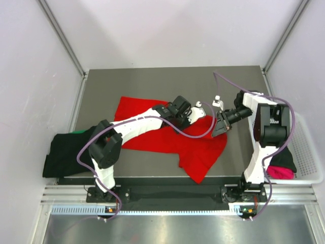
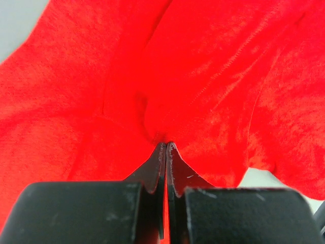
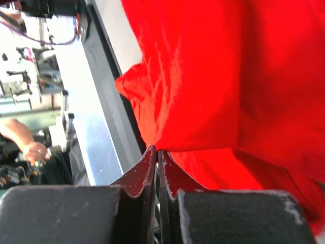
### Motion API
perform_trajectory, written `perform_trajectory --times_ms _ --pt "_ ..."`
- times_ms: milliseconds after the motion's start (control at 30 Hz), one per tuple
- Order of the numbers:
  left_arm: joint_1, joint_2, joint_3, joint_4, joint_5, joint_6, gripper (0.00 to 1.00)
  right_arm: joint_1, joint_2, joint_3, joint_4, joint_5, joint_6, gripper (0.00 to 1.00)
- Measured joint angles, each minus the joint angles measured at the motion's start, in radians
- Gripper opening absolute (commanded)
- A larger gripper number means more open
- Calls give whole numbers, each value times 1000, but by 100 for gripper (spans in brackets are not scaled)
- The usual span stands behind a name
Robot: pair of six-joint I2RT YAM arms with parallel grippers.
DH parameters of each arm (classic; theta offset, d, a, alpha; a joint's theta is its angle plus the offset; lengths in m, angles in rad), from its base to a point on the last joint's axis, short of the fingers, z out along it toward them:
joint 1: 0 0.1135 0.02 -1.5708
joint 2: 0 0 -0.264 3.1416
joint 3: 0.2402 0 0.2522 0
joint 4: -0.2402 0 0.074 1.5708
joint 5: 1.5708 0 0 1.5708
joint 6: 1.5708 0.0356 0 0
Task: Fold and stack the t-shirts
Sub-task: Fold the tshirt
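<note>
A bright red t-shirt [image 1: 162, 134] lies spread and rumpled across the middle of the dark table [image 1: 152, 84]. My left gripper [image 1: 197, 114] is over the middle of the shirt. In the left wrist view it [image 2: 166, 145] is shut on a gathered fold of red cloth [image 2: 203, 76]. My right gripper [image 1: 222, 125] is just to the right of it, at the shirt's right edge. Its wrist view shows it [image 3: 157, 148] shut on the red cloth [image 3: 228, 76], which hangs from the tips.
A black t-shirt [image 1: 66, 152] with green cloth [image 1: 77, 131] peeking out lies at the table's left edge. A white mesh basket [image 1: 307, 152] at the right holds a magenta-pink shirt [image 1: 280, 172] and black cloth [image 1: 287, 158]. Purple cables loop over both arms.
</note>
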Motion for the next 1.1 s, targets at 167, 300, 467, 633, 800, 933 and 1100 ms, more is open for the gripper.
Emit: perform_trajectory --times_ms 167,300,467,633,800,933,1100 --pt "0 -3 -14 -9 -3 6 0 71 -19 -13 -2 15 -10 1" --pt "0 -13 -28 -11 -9 12 0 130 -26 -13 -2 20 -9 4" --pt "0 -35 -44 -11 -27 13 15 212 -27 -13 -2 37 -6 27" --pt "14 -86 -63 -8 -62 -6 41 224 -49 -3 -4 51 16 34" --pt "119 -133 -42 6 -74 -18 47 124 -80 143 -9 58 61 35" --pt "277 -130 -24 53 -71 -36 54 -38 -49 261 -3 42 112 34" --pt "492 -11 128 38 -13 -77 54 -156 75 325 8 86 174 35"
